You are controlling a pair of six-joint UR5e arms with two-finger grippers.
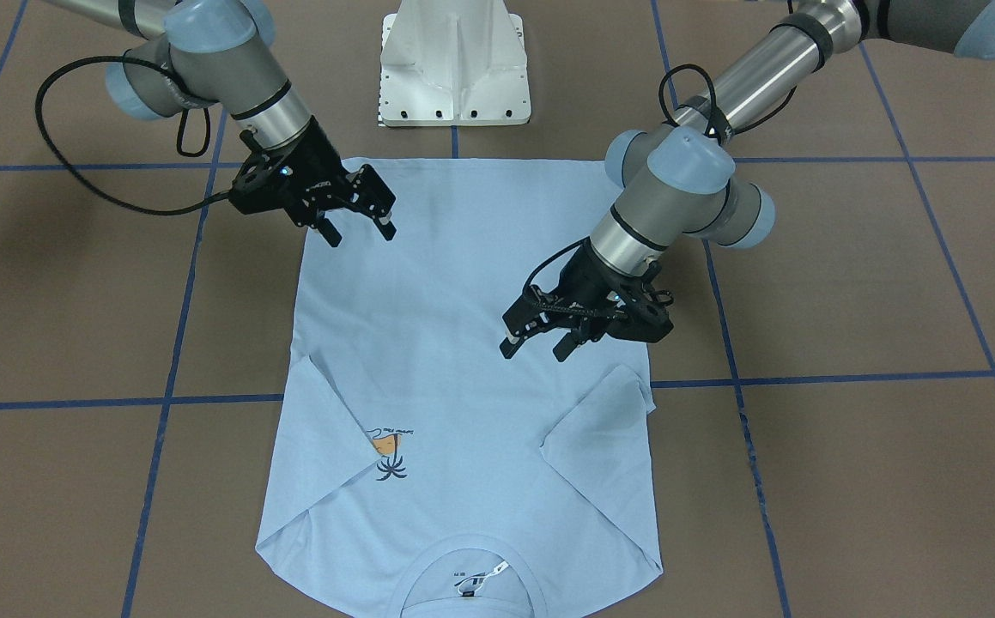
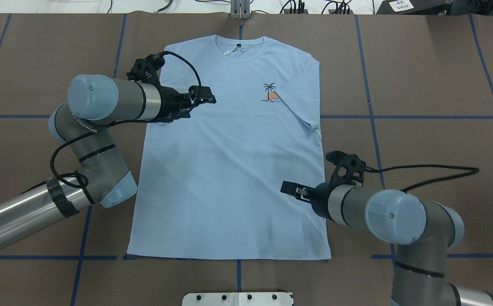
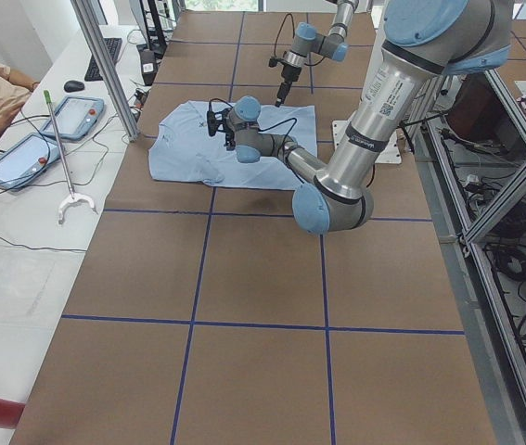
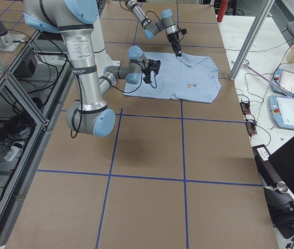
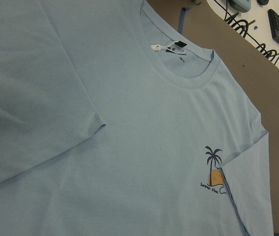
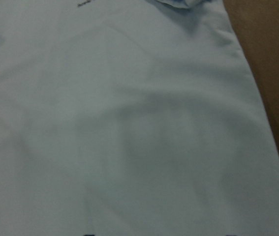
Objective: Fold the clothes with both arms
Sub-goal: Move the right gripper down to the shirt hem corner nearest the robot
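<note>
Left gripper (image 1: 534, 348) and right gripper (image 1: 361, 233) hover, jaws seemingly parted.

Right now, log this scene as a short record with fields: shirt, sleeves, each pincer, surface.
shirt: light blue T-shirt, flat, front up, collar away from the robot
sleeves: both folded inward onto the body; one edge overlaps the palm print
stage: body not yet folded
left pincer: open, empty, over the body beside a folded sleeve
right pincer: open, empty, over the lower body near the side edge
surface: brown table with blue grid lines
</note>
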